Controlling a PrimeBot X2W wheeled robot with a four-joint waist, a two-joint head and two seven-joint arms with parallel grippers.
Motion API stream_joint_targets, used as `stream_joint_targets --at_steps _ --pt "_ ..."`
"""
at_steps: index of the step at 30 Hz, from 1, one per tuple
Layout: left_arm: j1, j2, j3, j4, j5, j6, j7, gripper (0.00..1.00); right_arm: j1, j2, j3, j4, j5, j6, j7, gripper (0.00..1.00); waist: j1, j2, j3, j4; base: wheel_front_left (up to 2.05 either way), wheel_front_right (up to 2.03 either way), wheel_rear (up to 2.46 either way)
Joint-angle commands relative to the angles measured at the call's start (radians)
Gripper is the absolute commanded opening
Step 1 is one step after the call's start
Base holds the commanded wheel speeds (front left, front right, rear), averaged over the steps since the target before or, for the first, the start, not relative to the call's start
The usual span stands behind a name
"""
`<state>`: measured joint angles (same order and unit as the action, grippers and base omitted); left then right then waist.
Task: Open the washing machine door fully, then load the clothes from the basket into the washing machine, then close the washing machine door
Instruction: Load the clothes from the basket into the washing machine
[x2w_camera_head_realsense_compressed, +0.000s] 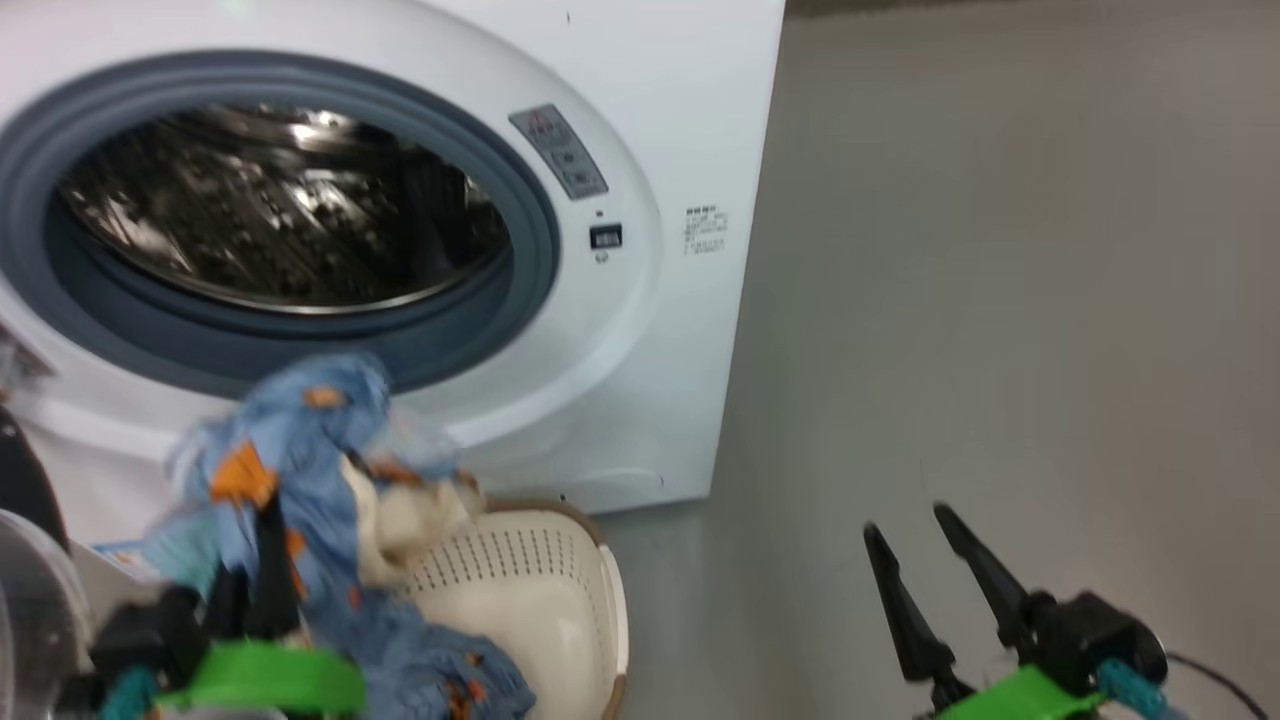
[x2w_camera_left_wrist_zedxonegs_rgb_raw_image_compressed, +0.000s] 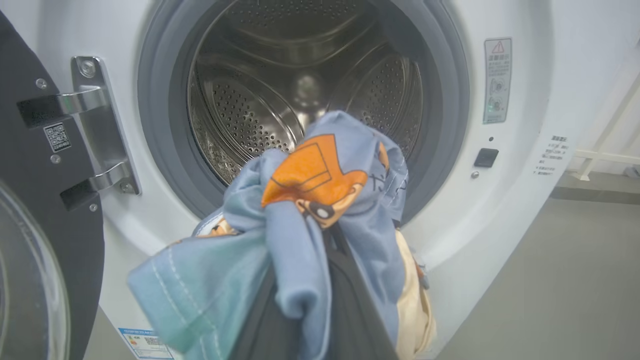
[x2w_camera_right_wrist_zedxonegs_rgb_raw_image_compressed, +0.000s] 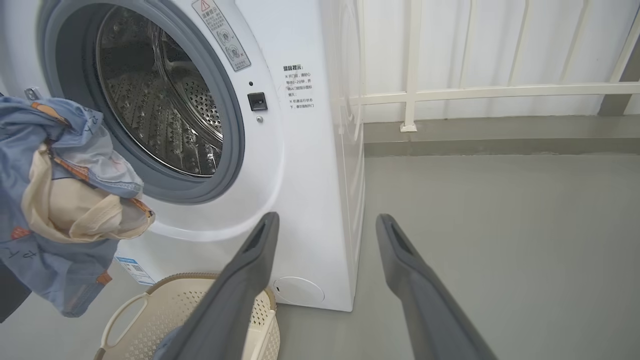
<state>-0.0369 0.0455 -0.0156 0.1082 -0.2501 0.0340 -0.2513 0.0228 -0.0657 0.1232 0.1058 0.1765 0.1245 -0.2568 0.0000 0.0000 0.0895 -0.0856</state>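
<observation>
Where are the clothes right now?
Head view, lower left: some of the clothes hang from the shut left hand, above the basket, in front of the open washing machine; another blue piece lies in the basket.

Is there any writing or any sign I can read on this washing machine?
"温馨提示:" heading on the washing machine front; the lines beneath are too small.
Sticker: red warning triangle, text too small.
Code label on the door: unreadable.
Blue label low down: too small.

Long dark tapered fingers (x2w_camera_head_realsense_compressed: 905, 610), green mounts (x2w_camera_head_realsense_compressed: 1010, 695) (teal plugs (x2w_camera_head_realsense_compressed: 1125, 685)).
</observation>
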Motion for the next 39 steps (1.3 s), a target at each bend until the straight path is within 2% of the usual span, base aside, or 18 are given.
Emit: stream_joint_targets --at_steps 1,7,12,24,32,39 --pt "-0.092 0.016 0.046 -0.011 0.012 -0.013 -0.010 0.00 -0.061 0.002 0.035 -0.031 -0.012 0.006 -0.005 1.00 0.0000 0.0000 0.105 -0.027 0.00 0.00 0.00" --pt "-0.278 0.064 0.087 0.035 0.023 -0.043 -0.010 0.00 -0.158 0.014 0.080 -0.037 -0.009 0.006 -0.005 1.00 0.0000 0.0000 0.245 -0.063 0.00 0.00 0.00" --pt "-0.427 0.113 0.114 0.096 0.034 -0.060 -0.010 0.00 -0.225 0.015 0.129 -0.048 0.052 0.006 -0.005 1.00 0.0000 0.0000 0.345 -0.102 0.00 0.00 0.00" --pt "-0.717 0.237 0.131 0.319 0.089 -0.074 -0.010 0.00 -0.274 0.015 0.186 -0.057 0.130 0.006 -0.005 1.00 0.0000 0.0000 0.449 -0.208 0.00 0.00 0.00" --pt "-0.902 0.340 0.138 0.485 0.125 -0.067 -0.010 0.00 -0.261 0.015 0.223 -0.063 0.163 0.006 -0.005 1.00 0.0000 0.0000 0.490 -0.281 0.00 0.00 0.00" --pt "-1.072 0.440 0.120 0.609 0.160 -0.080 -0.010 0.00 -0.254 0.015 0.269 -0.067 0.180 0.006 -0.005 1.00 0.0000 0.0000 0.540 -0.337 0.00 0.00 0.00"
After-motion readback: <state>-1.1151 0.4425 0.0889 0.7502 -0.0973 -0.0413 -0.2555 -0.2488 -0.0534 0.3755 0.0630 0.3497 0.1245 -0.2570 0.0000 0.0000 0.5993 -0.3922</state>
